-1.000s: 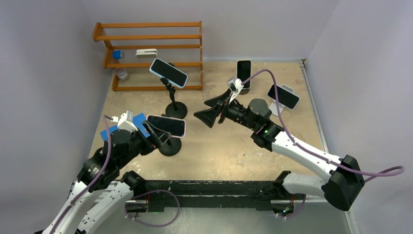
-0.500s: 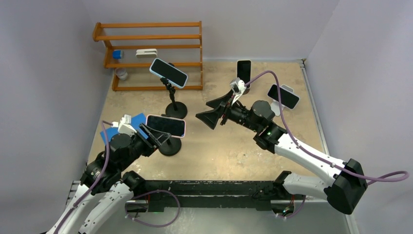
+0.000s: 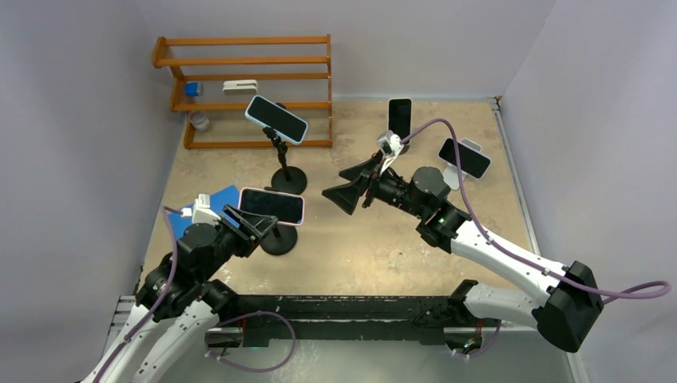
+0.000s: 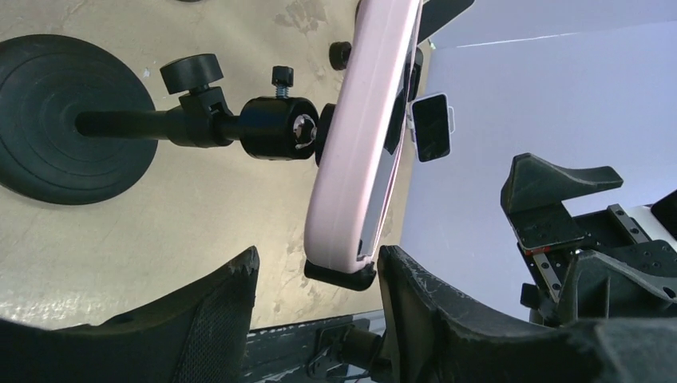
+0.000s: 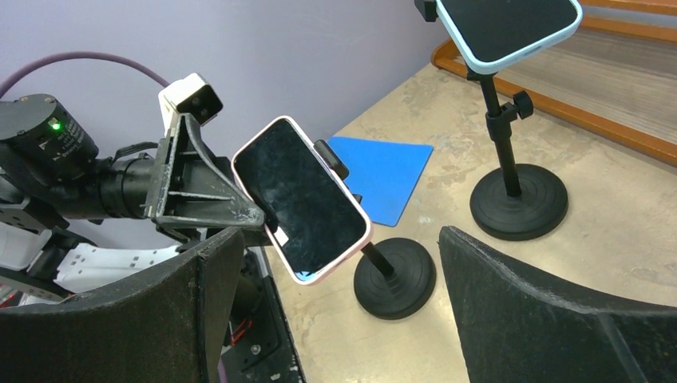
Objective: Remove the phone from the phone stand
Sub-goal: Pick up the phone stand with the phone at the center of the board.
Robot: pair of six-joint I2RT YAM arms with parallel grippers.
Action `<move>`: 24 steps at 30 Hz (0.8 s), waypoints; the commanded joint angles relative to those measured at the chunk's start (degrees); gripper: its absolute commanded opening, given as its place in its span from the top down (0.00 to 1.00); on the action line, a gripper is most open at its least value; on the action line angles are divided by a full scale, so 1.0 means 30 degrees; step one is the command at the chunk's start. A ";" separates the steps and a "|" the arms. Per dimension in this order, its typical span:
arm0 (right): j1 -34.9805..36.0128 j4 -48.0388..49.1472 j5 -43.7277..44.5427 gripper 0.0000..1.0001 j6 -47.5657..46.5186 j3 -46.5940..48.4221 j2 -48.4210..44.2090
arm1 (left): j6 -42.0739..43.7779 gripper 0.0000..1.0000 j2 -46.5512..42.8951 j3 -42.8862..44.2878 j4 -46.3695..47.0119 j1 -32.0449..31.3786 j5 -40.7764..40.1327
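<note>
Reaching for: the pink-cased phone (image 4: 363, 136), which sits in the holder of the near phone stand (image 3: 279, 238), screen up and tilted, at the left of the table (image 3: 359, 255)
Left pincer: the left gripper (image 4: 318, 257) straddles the phone's near end with its jaws half apart; one pad is just beside the screen face and the other shows a clear gap behind the back, so we read no grip yet
Why there: we judge this end is chosen because the ball joint (image 4: 275, 128) and stem take up the middle of the back, leaving room for a finger only near the end
Right pincer: the right gripper (image 3: 345, 185) hangs over mid-table with its jaws wide, holding nothing and facing the phone; we think it stands by to steady the stand
Around: a blue mat (image 5: 375, 171) lies just left of the stand, a second stand (image 3: 288, 180) bearing a blue-cased phone (image 3: 275, 118) is near, and a wooden rack (image 3: 239, 40) is well apart at the back
In the way: the black lip (image 4: 339, 277) under the phone's end, which we expect to catch the case on a straight pull; the light stand could also tip
</note>
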 commanded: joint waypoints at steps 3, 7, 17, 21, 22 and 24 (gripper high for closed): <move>0.0027 0.0531 0.0191 0.06 0.0091 0.0016 -0.0712 | -0.0959 0.46 -0.0655 -0.0790 0.2385 0.0076 -0.0133; 0.0038 0.0516 0.0193 0.06 0.0088 -0.0013 -0.0640 | -0.0988 0.47 -0.0815 -0.1042 0.3044 0.0080 0.0005; 0.0040 0.0543 0.0275 0.06 0.0110 -0.0101 -0.0648 | -0.1109 0.52 -0.0935 -0.1467 0.3645 0.0098 -0.0113; 0.0023 0.0472 0.0296 0.06 0.0085 -0.0101 -0.0661 | -0.1142 0.55 -0.1078 -0.1687 0.3890 0.0096 -0.0127; 0.0042 0.0439 0.0319 0.06 0.0085 -0.0101 -0.0657 | -0.1120 0.56 -0.1115 -0.1718 0.3898 0.0093 -0.0140; 0.0031 0.0412 0.0355 0.06 0.0063 -0.0101 -0.0661 | -0.1114 0.56 -0.1116 -0.1759 0.3856 0.0080 -0.0184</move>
